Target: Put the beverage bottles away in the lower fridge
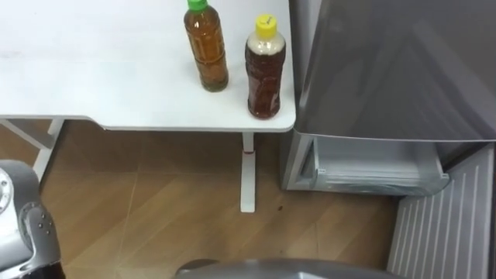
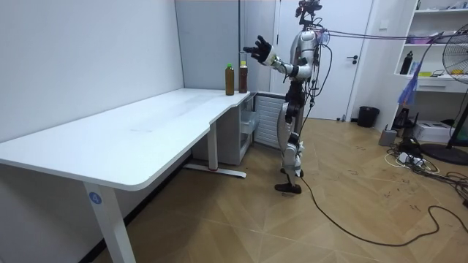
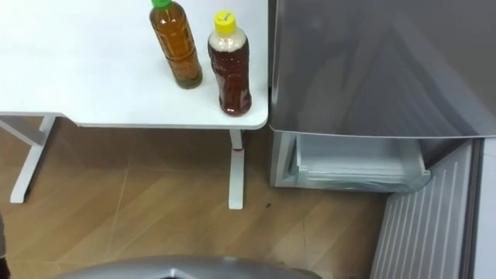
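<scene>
White tabletop is seen carrying the green-capped bottle and yellow-capped bottle, upright, below and ahead of the spread, empty fingers of the left hand. Full, stiff, smooth plastic is judged: mid-body hold advised.

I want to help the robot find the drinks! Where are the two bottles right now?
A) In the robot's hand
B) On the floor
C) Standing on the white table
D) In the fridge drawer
C: the green-capped bottle and the yellow-capped bottle both stand upright on the white table, near its corner beside the fridge.
</scene>
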### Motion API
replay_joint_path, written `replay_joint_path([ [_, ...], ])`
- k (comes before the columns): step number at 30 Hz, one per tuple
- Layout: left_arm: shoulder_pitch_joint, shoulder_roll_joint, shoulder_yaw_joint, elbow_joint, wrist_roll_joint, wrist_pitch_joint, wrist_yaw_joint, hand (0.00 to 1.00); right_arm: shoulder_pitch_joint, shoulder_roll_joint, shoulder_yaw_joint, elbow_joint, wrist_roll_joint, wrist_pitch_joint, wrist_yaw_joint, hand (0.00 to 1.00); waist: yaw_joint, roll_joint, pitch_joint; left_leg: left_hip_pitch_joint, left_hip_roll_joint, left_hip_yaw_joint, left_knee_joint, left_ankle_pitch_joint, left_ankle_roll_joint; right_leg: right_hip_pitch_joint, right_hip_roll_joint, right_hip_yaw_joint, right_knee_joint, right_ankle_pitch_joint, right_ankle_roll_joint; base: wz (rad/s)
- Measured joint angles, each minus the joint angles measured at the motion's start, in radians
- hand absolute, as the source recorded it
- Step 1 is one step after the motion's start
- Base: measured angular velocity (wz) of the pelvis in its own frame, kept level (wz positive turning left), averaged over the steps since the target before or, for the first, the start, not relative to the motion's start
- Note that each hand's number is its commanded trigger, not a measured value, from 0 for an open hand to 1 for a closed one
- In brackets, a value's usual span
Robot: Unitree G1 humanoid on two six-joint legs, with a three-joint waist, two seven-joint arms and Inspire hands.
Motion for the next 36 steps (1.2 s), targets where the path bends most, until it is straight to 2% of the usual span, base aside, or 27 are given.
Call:
replay_joint_path([
  [4, -0.002, 0.007, -0.026, -0.017, -0.001, 0.000, -0.104, 0.00, -0.017, -0.002, -0.003, 0.000, -0.032, -0.001, 0.008, 0.00, -0.030, 0.003, 0.0024, 0.000, -0.001, -0.007, 0.001, 0.000, 0.000, 0.001, 0.000, 0.000, -0.001, 0.000, 0.000, 0.00],
  [6, -0.014, 0.008, -0.080, -0.017, -0.001, 0.004, -0.157, 0.00, -0.030, -0.002, 0.000, 0.012, -0.055, 0.000, 0.009, 0.00, -0.042, 0.000, 0.0056, -0.001, -0.002, -0.011, 0.000, 0.000, 0.000, 0.001, -0.001, -0.001, -0.003, 0.000, 0.000, 0.00],
  [11, -0.067, 0.019, -0.168, -0.033, -0.002, 0.049, -0.294, 0.00, -0.059, -0.001, 0.000, 0.036, -0.068, 0.001, 0.013, 0.00, -0.060, -0.008, 0.0025, -0.033, -0.002, -0.017, 0.007, 0.000, 0.000, -0.027, -0.001, -0.006, 0.001, 0.000, 0.000, 0.01],
  [13, -0.075, 0.023, -0.191, -0.060, 0.000, 0.055, -0.334, 0.00, -0.061, -0.002, 0.001, 0.035, -0.075, 0.001, 0.023, 0.00, -0.075, -0.010, 0.0014, -0.033, -0.002, -0.017, 0.008, 0.000, 0.000, -0.027, -0.001, -0.006, 0.000, 0.000, 0.000, 0.00],
  [15, -0.119, 0.033, -0.210, -0.064, 0.000, 0.066, -0.400, 0.00, -0.061, -0.005, 0.001, 0.035, -0.095, 0.002, 0.034, 0.00, -0.077, -0.007, 0.0016, -0.032, -0.002, -0.015, 0.009, 0.000, 0.000, -0.027, -0.001, -0.004, 0.002, 0.000, 0.000, -0.04],
  [19, -0.160, 0.034, -0.240, -0.064, 0.001, 0.079, -0.493, 0.00, -0.060, -0.008, 0.000, 0.036, -0.112, 0.002, 0.041, 0.00, -0.084, -0.004, 0.0002, -0.027, -0.001, -0.006, 0.009, 0.000, 0.000, -0.027, -0.001, 0.000, 0.004, 0.000, 0.000, -0.07],
  [24, -0.161, 0.034, -0.268, -0.064, 0.000, 0.115, -0.564, 0.00, -0.060, -0.010, 0.001, 0.039, -0.143, 0.014, 0.052, 0.00, -0.090, -0.004, 0.0007, -0.019, -0.001, 0.009, 0.005, 0.000, 0.000, -0.027, 0.000, 0.023, 0.008, -0.001, 0.000, -0.08],
  [30, -0.161, 0.034, -0.312, -0.064, -0.002, 0.147, -0.626, 0.00, -0.058, -0.010, 0.009, 0.045, -0.146, 0.036, 0.051, 0.00, -0.108, -0.004, 0.0005, -0.013, 0.000, 0.010, -0.003, 0.000, 0.001, -0.030, 0.000, 0.025, 0.015, -0.006, 0.002, -0.01],
  [36, -0.161, 0.032, -0.339, -0.064, -0.002, 0.156, -0.661, 0.00, -0.062, -0.010, 0.029, 0.072, -0.146, 0.038, 0.051, 0.00, -0.110, -0.003, -0.0010, -0.012, 0.000, 0.012, -0.002, 0.000, 0.001, -0.030, 0.001, 0.025, 0.016, -0.005, 0.001, 0.00],
])
